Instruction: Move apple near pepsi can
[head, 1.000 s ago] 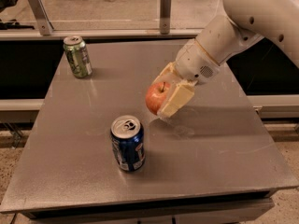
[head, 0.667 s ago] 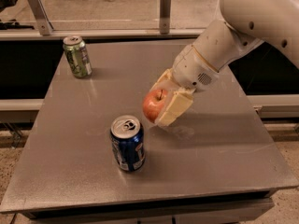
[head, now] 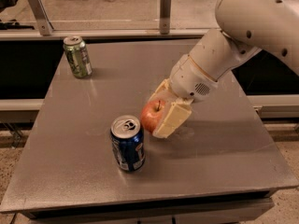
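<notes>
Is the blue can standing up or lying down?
Standing up. The pepsi can sits on its base on the table, silver top facing up. The end effector, close beside it, is shut on the apple.

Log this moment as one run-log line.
gripper: shut on apple, low over table centre | apple: close beside pepsi can | pepsi can: upright | green can: upright, far corner

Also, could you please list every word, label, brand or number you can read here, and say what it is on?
No text here can be read.
Blue can: red and white marks on its side, too blurred to read.
Green can: pale markings, too blurred to read.
Hand, closed on the apple beside the blue can: no lettering visible.
</notes>
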Controlling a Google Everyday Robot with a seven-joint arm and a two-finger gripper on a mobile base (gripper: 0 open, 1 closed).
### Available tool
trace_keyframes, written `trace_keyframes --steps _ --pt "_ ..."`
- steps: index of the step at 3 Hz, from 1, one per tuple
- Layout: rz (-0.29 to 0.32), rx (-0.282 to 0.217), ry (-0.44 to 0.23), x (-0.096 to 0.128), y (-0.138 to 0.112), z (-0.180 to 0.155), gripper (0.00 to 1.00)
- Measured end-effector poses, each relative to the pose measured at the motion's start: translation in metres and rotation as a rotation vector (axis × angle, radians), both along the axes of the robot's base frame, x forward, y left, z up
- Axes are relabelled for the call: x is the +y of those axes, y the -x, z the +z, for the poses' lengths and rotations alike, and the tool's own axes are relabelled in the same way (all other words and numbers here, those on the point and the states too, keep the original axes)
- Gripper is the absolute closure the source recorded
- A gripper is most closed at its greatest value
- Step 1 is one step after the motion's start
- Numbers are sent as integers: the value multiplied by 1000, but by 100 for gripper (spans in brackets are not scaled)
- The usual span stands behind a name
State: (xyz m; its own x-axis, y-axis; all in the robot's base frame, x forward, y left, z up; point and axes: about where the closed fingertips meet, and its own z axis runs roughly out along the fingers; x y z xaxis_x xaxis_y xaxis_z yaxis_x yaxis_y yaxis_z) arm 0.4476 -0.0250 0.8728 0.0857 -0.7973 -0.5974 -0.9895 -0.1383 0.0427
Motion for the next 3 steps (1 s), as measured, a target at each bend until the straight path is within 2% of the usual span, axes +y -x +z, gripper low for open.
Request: trace_keyframes --steps 1,3 --pt "-6 8 -7 -1 7 -8 82" --pt "-7 2 -73 -4 14 -19 36"
